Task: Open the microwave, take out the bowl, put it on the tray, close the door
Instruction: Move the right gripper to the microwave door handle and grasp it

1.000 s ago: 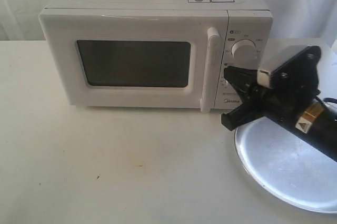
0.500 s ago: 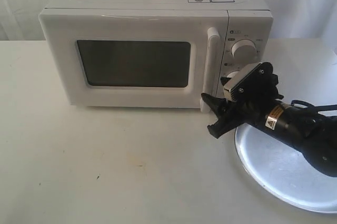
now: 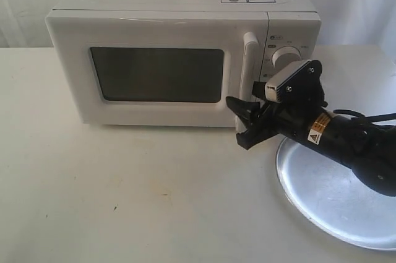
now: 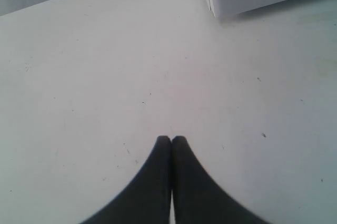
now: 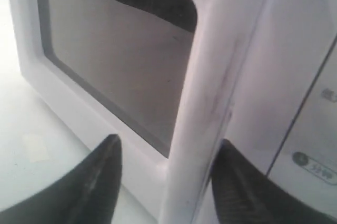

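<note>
Jaws wide on right gripper (image 5: 168, 145), one finger either side of the handle (image 5: 197, 103) near its lower end, contact unclear | left gripper (image 4: 171, 140) jaws pressed together above the table (image 4: 79, 76) | door (image 3: 74, 71) shut on microwave (image 3: 154, 3) | tray (image 3: 334, 201) on table near microwave's dial end

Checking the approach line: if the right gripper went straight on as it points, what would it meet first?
Probably the door handle, framed between the open right gripper's fingers, with the door just behind; depth is unclear.
</note>
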`<state>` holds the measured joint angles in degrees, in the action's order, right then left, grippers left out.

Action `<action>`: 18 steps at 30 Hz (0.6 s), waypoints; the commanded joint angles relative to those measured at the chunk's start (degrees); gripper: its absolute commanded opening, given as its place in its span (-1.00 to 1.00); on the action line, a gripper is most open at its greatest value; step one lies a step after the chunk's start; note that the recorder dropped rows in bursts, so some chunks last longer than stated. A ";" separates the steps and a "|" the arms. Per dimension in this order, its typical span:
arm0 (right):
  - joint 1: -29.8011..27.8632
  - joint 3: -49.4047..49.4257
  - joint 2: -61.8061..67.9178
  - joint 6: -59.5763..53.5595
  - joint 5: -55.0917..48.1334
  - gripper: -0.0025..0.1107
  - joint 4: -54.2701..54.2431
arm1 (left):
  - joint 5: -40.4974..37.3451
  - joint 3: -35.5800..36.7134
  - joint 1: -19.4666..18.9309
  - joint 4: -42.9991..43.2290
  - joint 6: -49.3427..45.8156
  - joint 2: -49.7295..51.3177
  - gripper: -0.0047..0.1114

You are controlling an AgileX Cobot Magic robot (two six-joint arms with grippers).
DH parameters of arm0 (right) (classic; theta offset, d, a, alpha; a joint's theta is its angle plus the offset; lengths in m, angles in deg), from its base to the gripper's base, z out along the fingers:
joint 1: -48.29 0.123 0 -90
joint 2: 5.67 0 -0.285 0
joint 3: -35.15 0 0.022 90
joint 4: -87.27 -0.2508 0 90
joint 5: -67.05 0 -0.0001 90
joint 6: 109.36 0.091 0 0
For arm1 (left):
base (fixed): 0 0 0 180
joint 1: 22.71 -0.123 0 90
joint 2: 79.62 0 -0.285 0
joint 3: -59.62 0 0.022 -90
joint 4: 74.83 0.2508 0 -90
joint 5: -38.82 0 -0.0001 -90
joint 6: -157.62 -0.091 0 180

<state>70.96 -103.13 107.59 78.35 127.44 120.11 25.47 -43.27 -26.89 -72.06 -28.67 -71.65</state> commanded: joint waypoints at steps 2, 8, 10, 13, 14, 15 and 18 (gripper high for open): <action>2.72 -0.10 0.08 0.00 1.38 -0.73 4.69 | 0.03 0.12 0.23 -0.22 -0.03 -0.19 -0.92; 5.00 -0.51 0.08 -2.46 2.38 -0.96 11.65 | 0.03 0.12 0.23 -0.22 -0.03 -0.19 -0.92; 5.73 -0.51 0.08 -3.84 4.87 -0.96 14.43 | 0.03 0.12 0.23 -0.22 -0.03 -0.19 -0.92; 7.17 -0.51 0.08 -4.09 9.57 -0.96 17.48 | 0.03 0.12 0.23 -0.22 -0.03 -0.19 -0.92; 7.71 -0.51 0.08 -4.09 9.57 -0.96 18.05 | 0.03 0.12 0.23 -0.22 -0.03 -0.19 -0.92; 8.23 -0.51 0.08 -4.09 9.57 -0.96 18.72 | 0.03 0.12 0.23 -0.22 -0.03 -0.19 -0.92; 9.31 -0.51 0.08 -4.24 9.57 -0.96 19.41 | 0.03 0.12 0.23 -0.22 -0.03 -0.19 -0.92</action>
<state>74.00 -103.26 107.86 76.85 127.29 114.55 25.47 -43.27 -26.89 -72.06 -28.77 -71.65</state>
